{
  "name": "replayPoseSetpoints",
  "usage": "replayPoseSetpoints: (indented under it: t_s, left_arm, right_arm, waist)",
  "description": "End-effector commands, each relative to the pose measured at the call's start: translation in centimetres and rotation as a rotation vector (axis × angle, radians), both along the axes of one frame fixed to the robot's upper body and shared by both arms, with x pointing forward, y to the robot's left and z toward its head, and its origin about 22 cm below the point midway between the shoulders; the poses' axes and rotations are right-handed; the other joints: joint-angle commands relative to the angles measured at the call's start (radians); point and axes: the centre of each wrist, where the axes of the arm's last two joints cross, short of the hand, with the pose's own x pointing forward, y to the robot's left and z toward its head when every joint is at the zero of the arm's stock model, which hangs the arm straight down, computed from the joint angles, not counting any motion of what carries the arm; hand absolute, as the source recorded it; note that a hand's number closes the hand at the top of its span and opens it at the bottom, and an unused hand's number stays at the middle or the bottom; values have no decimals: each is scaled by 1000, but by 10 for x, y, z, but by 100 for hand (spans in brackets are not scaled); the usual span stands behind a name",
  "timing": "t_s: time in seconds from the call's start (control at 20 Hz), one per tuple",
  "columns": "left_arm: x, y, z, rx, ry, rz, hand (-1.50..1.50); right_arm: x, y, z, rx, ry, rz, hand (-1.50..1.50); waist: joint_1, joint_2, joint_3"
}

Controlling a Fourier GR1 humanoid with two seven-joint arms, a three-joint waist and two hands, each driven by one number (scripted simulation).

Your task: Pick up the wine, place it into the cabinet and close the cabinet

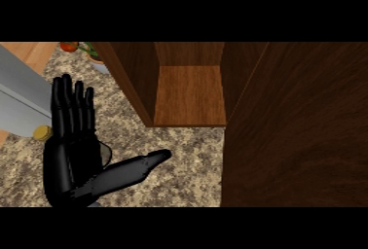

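No writing is showing anywhere. At the left, the left hand [72,155] is hovering over the speckled worktop [179,160], fingers [72,104] straight and pointing far, thumb spread right, holding nothing. The wine's gold cap [43,133] is peeking out at its left edge, its base just right of the palm; the bottle's axis runs roughly left to right in view, but whether it is standing or lying cannot be told. Right of it, the open cabinet [188,95] is standing, its dark door [295,126] filling the right side.
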Motion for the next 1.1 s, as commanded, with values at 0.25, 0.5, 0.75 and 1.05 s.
replayPoseSetpoints:
  t_s: [0.25, 0.5, 0.75, 1.05]
  left_arm:
    - [-12, -31, 25, -47, -40, 12, -150]
    - [-22, -25, 40, -59, -16, 48, -150]
    - [-21, -12, 54, -60, -7, 91, -150]
    - [-57, -2, 66, -57, 10, 140, -150]
  right_arm:
    - [2, 0, 25, 8, -6, -5, -150]
    - [-29, 2, 36, -18, 9, -5, -150]
    - [-12, 7, 54, -11, -15, 0, -150]
    - [-5, 20, 36, -29, 2, -3, -150]
  waist:
    - [8, 1, 0]
    - [6, -1, 0]
    - [11, 0, 0]
    - [14, -2, 1]
